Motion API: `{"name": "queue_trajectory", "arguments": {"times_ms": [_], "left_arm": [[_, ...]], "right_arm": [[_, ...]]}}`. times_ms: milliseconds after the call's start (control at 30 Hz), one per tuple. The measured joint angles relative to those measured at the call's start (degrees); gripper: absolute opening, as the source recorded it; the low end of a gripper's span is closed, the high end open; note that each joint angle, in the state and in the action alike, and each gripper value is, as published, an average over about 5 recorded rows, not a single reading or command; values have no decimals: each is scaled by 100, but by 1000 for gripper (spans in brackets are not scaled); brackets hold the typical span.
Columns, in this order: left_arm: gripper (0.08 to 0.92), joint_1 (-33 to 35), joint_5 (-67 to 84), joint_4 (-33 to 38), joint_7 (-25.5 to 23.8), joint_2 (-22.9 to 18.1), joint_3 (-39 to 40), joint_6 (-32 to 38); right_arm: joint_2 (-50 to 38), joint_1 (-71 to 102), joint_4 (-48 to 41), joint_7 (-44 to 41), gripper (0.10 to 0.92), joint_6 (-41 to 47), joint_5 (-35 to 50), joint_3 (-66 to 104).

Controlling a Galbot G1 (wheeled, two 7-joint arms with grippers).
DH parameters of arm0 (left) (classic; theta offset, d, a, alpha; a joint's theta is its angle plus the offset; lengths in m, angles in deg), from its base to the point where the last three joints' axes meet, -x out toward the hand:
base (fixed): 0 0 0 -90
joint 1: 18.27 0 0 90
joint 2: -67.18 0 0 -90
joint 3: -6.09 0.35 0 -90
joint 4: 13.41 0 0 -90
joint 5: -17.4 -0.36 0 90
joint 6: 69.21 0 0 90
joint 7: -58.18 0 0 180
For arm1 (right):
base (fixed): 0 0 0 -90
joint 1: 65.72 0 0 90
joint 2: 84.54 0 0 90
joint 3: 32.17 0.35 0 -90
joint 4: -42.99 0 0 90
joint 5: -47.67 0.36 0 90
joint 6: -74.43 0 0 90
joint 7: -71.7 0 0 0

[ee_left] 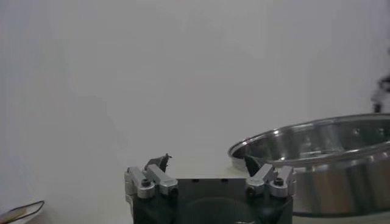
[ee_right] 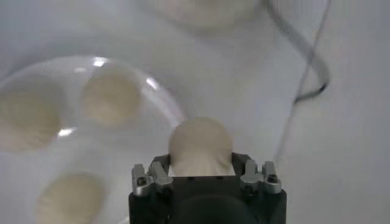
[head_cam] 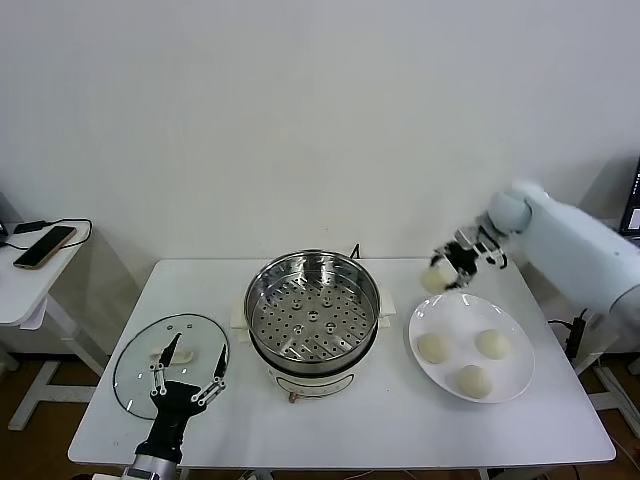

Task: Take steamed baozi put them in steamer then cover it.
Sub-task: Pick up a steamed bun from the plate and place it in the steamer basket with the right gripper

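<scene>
Landmark: the steamer (head_cam: 312, 318) is stood near the middle of the white surface (head_cam: 380, 420).
Open room: bare surface is seen in front of the steamer and between it and the white plate (head_cam: 450, 310) on its right; the plate's far rim lies close to the surface's back edge.
Left edge: a glass lid (head_cam: 135, 365) is laid flat to the left of the steamer, near the surface's left front corner.
Right arm: it is reached in from the right, wrist bent down, and the right tool (head_cam: 447, 270) is held in the air to the right of the steamer, above the plate's far rim.
Right tool state: the fingers are closed onto a steamed baozi (ee_right: 200, 145), which is lifted clear of the plate.
Left arm: it is raised from the front edge; the left tool (head_cam: 187, 375) is held over the lid with fingers spread wide and nothing gripped.
Steamer contents: only the perforated tray is seen inside.
Plate contents: three baozi (head_cam: 477, 362) are seen on the plate, apart from one another.
</scene>
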Motion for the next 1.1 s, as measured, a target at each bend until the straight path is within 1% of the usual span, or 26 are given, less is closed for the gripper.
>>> {"name": "queue_trajectory", "arguments": {"times_ms": [200,433,600,833,1100], "left_arm": [[823,35,0,20,14,4,1,9],[823,65,5,52,25,5,-18,11],[823,58,19,60,32,11,-23,15],[823,54,25,60,36,16,-28,36],[823,49,38,11,38,25,-57,85]], "right_arm": [[461,-533,583,-41,663,-490,-74,-344],[1088,-716,831,-92,665,-854,-334,-609],[1530,-586,757,-85,670,-1032,-647,-693],[2058,-262,427,-63,671,-1196,-1156,-708],[2448,49,16,-31,697,-1271,-1591,-692]]}}
